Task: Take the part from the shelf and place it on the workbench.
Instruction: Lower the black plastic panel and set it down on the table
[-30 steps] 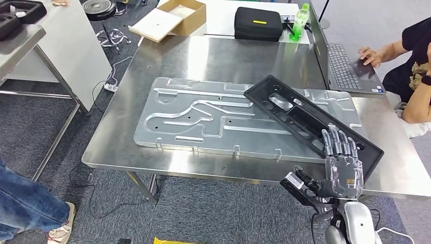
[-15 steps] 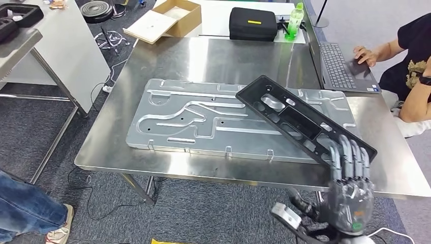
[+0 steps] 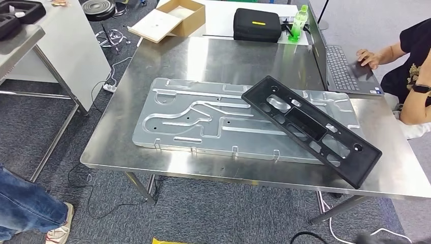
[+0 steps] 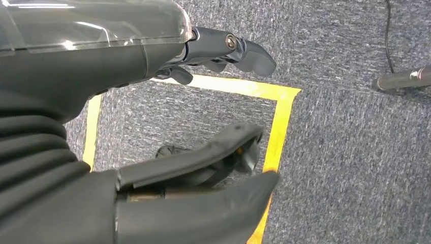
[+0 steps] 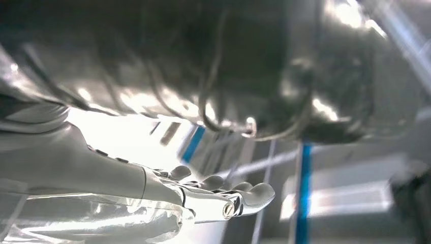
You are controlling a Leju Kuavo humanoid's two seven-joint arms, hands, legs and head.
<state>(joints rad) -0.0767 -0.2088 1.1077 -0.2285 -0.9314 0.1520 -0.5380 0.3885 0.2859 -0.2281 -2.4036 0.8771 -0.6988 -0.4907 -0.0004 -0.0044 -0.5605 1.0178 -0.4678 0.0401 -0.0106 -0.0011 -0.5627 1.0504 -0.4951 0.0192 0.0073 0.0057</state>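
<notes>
The long black plastic part (image 3: 311, 128) is lying flat on the steel workbench (image 3: 203, 58), set at a slant. Its far end is resting on top of the big grey metal plate (image 3: 203, 119) that is covering the middle of the bench, and its near end is sitting on bare steel close to the bench's front right edge. Nothing is touching it.

The left hand (image 4: 203, 152) is hanging low over grey carpet (image 4: 350, 147) marked with yellow tape (image 4: 277, 122). Its fingers (image 4: 244, 51) are spread apart from the thumb (image 4: 213, 203) and it is holding nothing.

The right hand (image 5: 213, 195) is showing up in its own wrist camera against a blurred, bright background. Its fingers are stretching out nearly straight with nothing between them, so it is holding nothing either.

At the back of the bench a cardboard box (image 3: 170, 18), a black case (image 3: 257, 24) and a green bottle (image 3: 300, 23) are standing. A laptop (image 3: 343, 63) is sitting open at the right side, and a person's hand (image 3: 370, 57) is resting on its touchpad. Someone in jeans (image 3: 23, 203) is standing at the lower left.
</notes>
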